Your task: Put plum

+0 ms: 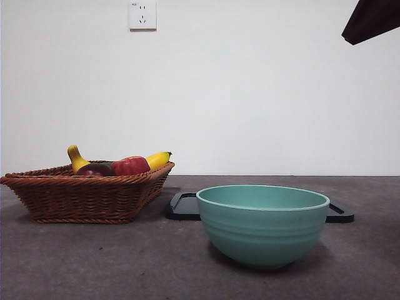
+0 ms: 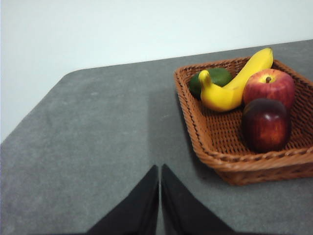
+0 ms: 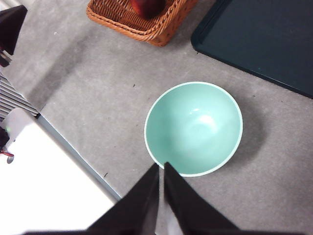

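- Grey felt-like table [image 1: 94, 262], one, set before a plain white wall [image 1: 250, 87] carrying one wall socket [image 1: 142, 14].
- Wicker basket [image 1: 81, 197], one, brown, shallow and square, on the table's left part as seen from the front.
- Plum [image 2: 266, 124], one, dark maroon and glossy, lying in the basket close to its near rim in the left wrist view, touching the red apple.
- Red apple [image 2: 269, 86], one, in the basket behind the plum.
- Banana [image 2: 234, 84], one, yellow, lying aslant across the basket beside the apple.
- Green fruit [image 2: 215, 78], one, dark green, partly hidden behind the banana; kind not clear.
- Bowl [image 1: 262, 225], one, pale teal, empty, standing on the table apart from the basket.
- Black tray [image 3: 259, 39], one, flat, behind the bowl.
- Left gripper [image 2: 160, 196], one: jaws closed together, holding nothing, over bare table beside the basket.
- Right gripper [image 3: 161, 196], one: jaws closed together, holding nothing, hanging high above the bowl's near rim.
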### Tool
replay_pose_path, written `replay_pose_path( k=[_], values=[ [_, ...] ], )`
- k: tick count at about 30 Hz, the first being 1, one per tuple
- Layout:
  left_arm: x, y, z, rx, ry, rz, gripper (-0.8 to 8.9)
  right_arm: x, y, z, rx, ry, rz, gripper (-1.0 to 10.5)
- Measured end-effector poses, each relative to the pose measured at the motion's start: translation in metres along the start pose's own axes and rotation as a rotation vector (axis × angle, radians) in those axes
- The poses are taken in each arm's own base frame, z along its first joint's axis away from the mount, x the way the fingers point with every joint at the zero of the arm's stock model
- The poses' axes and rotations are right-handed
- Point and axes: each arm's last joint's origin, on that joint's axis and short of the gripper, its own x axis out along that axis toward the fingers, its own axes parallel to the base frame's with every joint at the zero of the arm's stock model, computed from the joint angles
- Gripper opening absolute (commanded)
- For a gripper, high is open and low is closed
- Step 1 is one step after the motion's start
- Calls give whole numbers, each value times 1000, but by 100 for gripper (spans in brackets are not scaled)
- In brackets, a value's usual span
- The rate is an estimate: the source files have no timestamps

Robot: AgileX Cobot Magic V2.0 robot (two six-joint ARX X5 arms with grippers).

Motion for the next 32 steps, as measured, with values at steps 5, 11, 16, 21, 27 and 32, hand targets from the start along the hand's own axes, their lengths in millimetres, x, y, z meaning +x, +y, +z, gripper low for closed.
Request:
replay_pose_path(
  k=[5, 11, 16, 21, 27, 32],
  values=[
    [1, -1, -4, -14, 26, -3, 7, 0, 0, 1, -5, -13, 3, 5],
    [1, -1, -4, -17, 26, -3, 7, 0, 0, 1, -5, -13, 3, 5],
    [1, -1, -4, -19, 26, -3, 7, 0, 0, 1, -5, -13, 3, 5],
    [1, -1, -4, -19, 26, -3, 7, 0, 0, 1, -5, -13, 3, 5],
    [1, -1, -4, -19, 26, -3, 7, 0, 0, 1, -5, -13, 3, 5],
    [1, -1, -4, -19, 26, -3, 7, 0, 0, 1, -5, -13, 3, 5]
  ],
)
